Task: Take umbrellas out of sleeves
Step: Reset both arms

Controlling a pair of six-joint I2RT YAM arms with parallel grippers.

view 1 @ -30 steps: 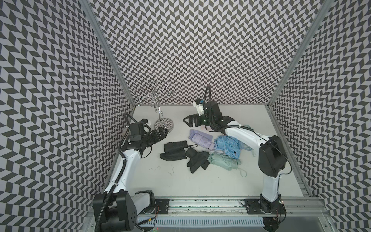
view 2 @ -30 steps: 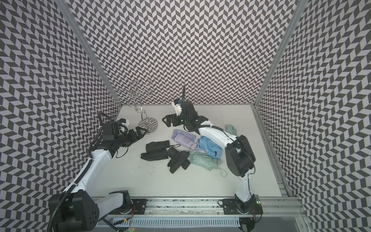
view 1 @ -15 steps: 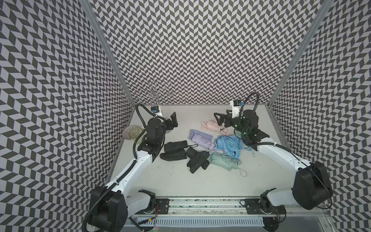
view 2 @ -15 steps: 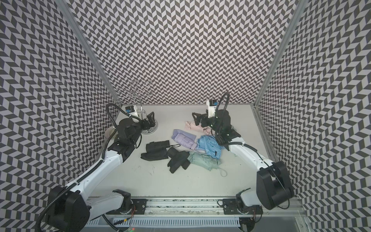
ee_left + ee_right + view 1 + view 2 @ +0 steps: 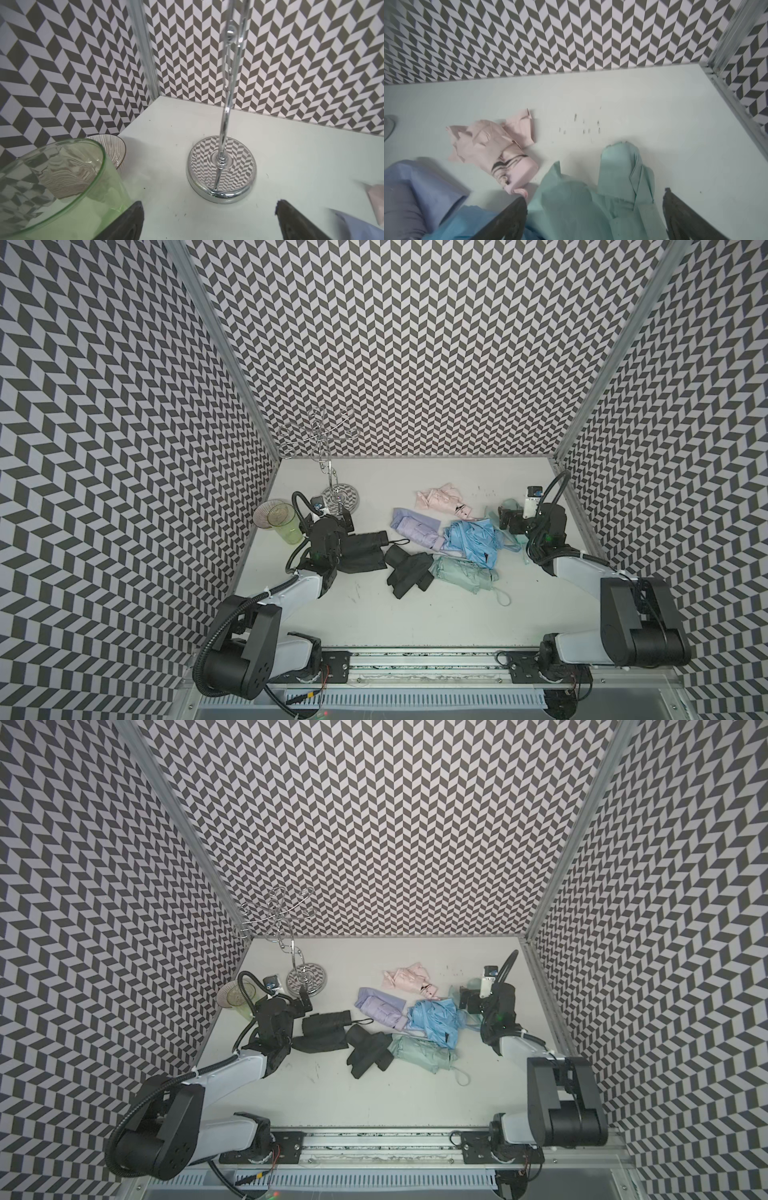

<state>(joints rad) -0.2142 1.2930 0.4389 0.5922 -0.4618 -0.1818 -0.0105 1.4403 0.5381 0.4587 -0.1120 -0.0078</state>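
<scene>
Looking down in both top views, I see the umbrellas (image 5: 471,541) heaped on the worktop (image 5: 374,622): pink, lilac, light blue, mint and black, some overlapping their neighbours. My left arm (image 5: 307,585) lies across the end of a black umbrella (image 5: 365,545), and the left hand (image 5: 345,519), spread apart and empty, points at the chrome stand (image 5: 340,497) beside the green cup (image 5: 284,522). My right hand (image 5: 505,523), also apart and empty, sits over a mint piece (image 5: 509,506) close to the side rail (image 5: 577,510). Open room lies on the near side of the pile.

From the left wrist, cup and stand crowd that corner, leaving little swing room.

From the right wrist, the smooth mint piece lies between my fingers (image 5: 508,223), probably a sleeve; bare worktop runs on to the back wall (image 5: 571,31).
</scene>
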